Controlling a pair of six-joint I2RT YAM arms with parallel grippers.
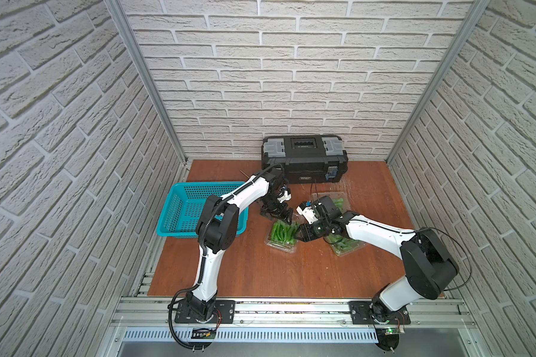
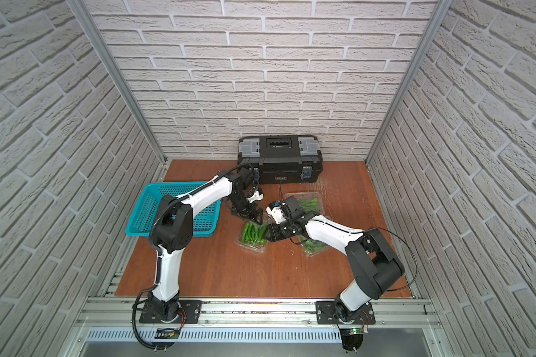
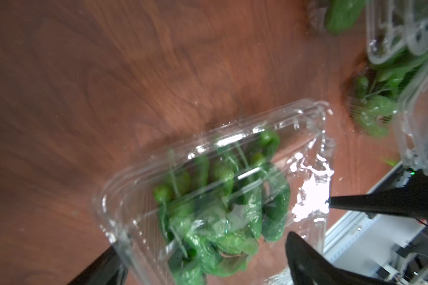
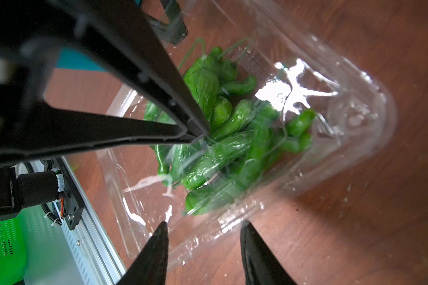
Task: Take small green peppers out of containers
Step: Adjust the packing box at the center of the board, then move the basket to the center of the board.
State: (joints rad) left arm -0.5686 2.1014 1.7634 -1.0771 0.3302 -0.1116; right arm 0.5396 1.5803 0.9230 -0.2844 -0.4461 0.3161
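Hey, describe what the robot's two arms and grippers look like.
The left arm and the right arm share white shells, black joints and black base plates. A ribbed black hose runs along the left arm; a thin black cable loops off the right. The left gripper and the right gripper each have two black tapered fingers.

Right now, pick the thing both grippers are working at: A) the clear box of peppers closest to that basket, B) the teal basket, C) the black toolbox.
A: in a top view the left gripper and right gripper both have their tips at the clear box of green peppers that lies next to the teal basket.
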